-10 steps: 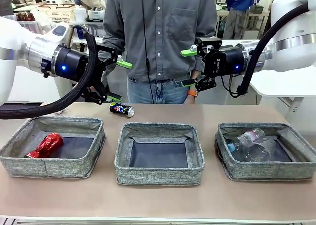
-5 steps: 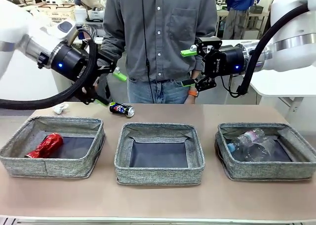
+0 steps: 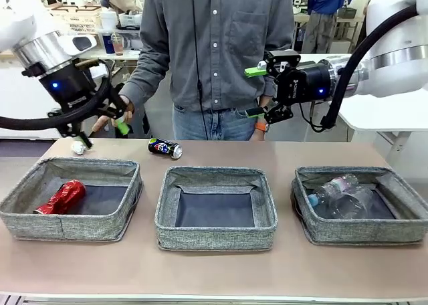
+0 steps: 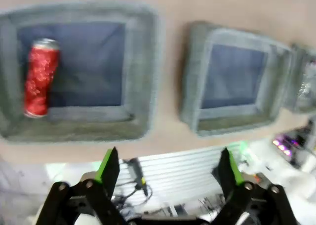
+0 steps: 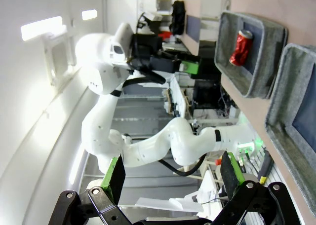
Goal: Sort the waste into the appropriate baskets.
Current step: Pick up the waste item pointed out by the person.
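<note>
Left tool (image 3: 103,132) is wide open and empty, angled down toward 5 o'clock, near the white paper ball (image 3: 79,147) on the desk (image 3: 214,271); a second ago it pointed toward 3 o'clock. Red can (image 3: 61,196) lies in the left basket (image 3: 67,226), long axis 8 to 2 o'clock. Dark can (image 3: 165,147) lies on the desk, axis 10 to 4 o'clock, unmoved. Clear bottles (image 3: 338,194) lie in the right basket (image 3: 361,233). Right tool (image 3: 254,91), wide open, empty, points to 9 o'clock, as before.
</note>
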Action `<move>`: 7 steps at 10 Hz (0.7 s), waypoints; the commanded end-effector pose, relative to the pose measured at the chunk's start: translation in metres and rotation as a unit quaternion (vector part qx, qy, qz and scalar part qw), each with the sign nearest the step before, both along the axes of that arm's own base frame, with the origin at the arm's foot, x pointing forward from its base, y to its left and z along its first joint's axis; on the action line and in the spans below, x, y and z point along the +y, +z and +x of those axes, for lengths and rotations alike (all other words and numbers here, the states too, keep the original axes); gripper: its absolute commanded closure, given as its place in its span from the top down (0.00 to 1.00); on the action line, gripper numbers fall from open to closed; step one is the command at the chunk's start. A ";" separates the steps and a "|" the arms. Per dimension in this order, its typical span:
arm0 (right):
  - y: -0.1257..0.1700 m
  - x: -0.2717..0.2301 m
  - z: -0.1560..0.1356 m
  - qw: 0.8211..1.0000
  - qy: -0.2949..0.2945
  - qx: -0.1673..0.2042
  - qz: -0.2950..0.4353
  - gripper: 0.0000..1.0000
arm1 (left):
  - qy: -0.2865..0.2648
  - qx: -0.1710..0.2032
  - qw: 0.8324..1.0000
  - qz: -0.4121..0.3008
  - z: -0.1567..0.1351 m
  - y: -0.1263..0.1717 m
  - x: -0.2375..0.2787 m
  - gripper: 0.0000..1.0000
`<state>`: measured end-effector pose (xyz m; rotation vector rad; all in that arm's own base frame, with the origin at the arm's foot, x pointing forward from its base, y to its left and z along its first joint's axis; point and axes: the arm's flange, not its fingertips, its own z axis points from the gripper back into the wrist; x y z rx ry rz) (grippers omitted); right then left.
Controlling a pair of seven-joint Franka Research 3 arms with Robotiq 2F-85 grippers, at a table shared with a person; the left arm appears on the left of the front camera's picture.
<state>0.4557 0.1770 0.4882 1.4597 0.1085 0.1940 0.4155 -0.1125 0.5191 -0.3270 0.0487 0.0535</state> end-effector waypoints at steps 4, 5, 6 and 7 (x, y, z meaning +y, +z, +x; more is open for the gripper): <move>0.000 0.001 -0.001 1.000 -0.005 -0.008 0.001 1.00 | 0.176 0.077 0.968 0.160 -0.012 0.017 0.018 1.00; 0.000 0.001 -0.001 1.000 -0.005 -0.008 0.001 1.00 | 0.196 0.089 0.962 0.165 -0.014 0.018 0.020 1.00; 0.000 0.001 -0.001 1.000 -0.005 -0.008 0.001 1.00 | 0.214 0.093 0.958 0.169 -0.016 0.021 0.023 1.00; 0.000 0.001 -0.001 1.000 -0.005 -0.008 0.001 1.00 | 0.239 0.056 0.953 0.178 -0.015 0.026 0.027 1.00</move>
